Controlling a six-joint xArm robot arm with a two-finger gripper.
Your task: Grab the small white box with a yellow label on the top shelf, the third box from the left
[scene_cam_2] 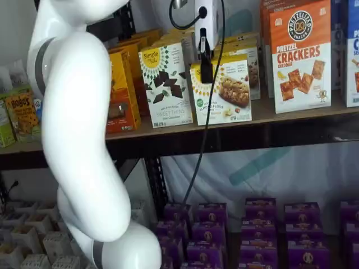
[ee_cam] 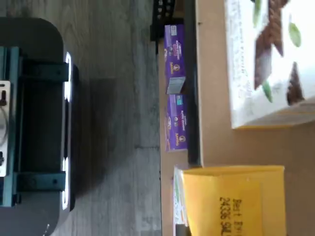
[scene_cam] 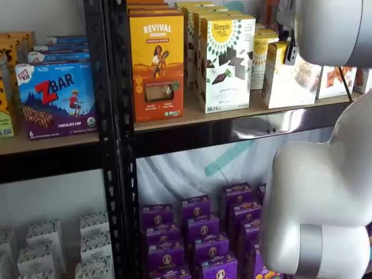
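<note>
Item: small white box (scene_cam_2: 224, 92), on top shelf (scene_cam_2: 291, 115), directly under my gripper (scene_cam_2: 206, 70). Jaws pinching its upper edge, pressed tight. Neighbour: taller chocolate-square carton (scene_cam_2: 166, 84) just beside. Handling advice: lift straight, draw outward, avoid nudging neighbour.

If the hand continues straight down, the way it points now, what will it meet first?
The hand already sits at the top of the small white box, seemingly shut on it. Straight down means that box, then the top shelf. Depth is unclear.
</note>
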